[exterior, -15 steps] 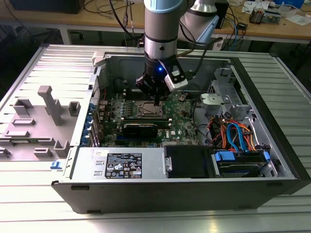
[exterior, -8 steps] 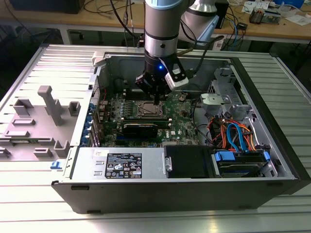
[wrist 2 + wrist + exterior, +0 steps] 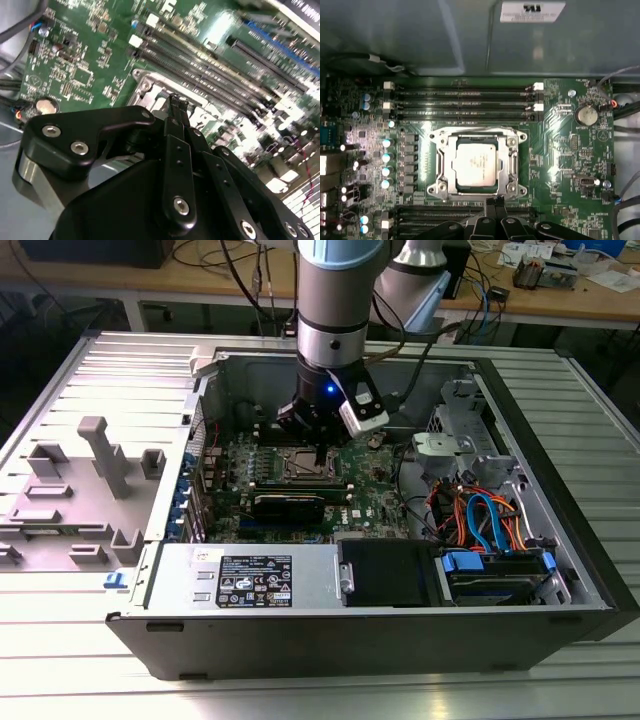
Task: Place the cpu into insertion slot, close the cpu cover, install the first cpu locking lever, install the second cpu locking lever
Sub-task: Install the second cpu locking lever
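Note:
In the first wrist view the cpu (image 3: 475, 164) lies flat in the insertion slot (image 3: 436, 189), its silvery top showing. The cpu cover (image 3: 512, 165) lies down around it as a metal frame. My gripper (image 3: 495, 201) is shut with nothing between its fingers, its tips just off the socket's edge beside a row of memory slots. In the second wrist view the shut gripper (image 3: 178, 101) points at the socket's metal rim (image 3: 150, 82). In the exterior view the gripper (image 3: 318, 458) hangs inside the open computer case, right over the insertion slot (image 3: 298, 466).
Long black memory slots (image 3: 462, 100) run on both sides of the socket. The case walls (image 3: 205, 390) enclose the board. A power supply (image 3: 250, 575) sits in front, drives and coloured cables (image 3: 480, 520) at the exterior view's right, and grey fixtures (image 3: 95, 465) outside at its left.

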Robot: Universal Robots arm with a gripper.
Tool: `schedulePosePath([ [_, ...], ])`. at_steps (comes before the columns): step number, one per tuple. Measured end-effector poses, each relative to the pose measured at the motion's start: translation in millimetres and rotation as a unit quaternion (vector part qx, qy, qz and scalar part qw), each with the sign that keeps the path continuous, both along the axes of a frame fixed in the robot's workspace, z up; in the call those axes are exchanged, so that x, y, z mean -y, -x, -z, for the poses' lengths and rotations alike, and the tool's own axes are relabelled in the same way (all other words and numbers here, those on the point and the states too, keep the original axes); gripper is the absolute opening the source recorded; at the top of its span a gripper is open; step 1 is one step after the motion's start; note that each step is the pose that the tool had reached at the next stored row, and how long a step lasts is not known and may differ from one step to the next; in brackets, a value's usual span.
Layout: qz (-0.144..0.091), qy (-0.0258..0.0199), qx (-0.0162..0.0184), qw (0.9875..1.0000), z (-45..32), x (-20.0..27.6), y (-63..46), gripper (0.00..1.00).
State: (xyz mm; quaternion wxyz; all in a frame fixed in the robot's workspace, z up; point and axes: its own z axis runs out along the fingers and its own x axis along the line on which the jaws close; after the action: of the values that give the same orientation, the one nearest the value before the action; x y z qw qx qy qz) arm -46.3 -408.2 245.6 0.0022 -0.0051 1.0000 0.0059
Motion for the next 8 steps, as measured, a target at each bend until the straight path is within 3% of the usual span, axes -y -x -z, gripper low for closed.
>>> schedulePosePath([
  [3,-0.004,0.0000,0.0000,1.0000,0.7,4.3,2.4,0.11],
  [8,-0.014,0.0000,0.0000,0.9999,1.2,5.5,10.1,0.11],
])
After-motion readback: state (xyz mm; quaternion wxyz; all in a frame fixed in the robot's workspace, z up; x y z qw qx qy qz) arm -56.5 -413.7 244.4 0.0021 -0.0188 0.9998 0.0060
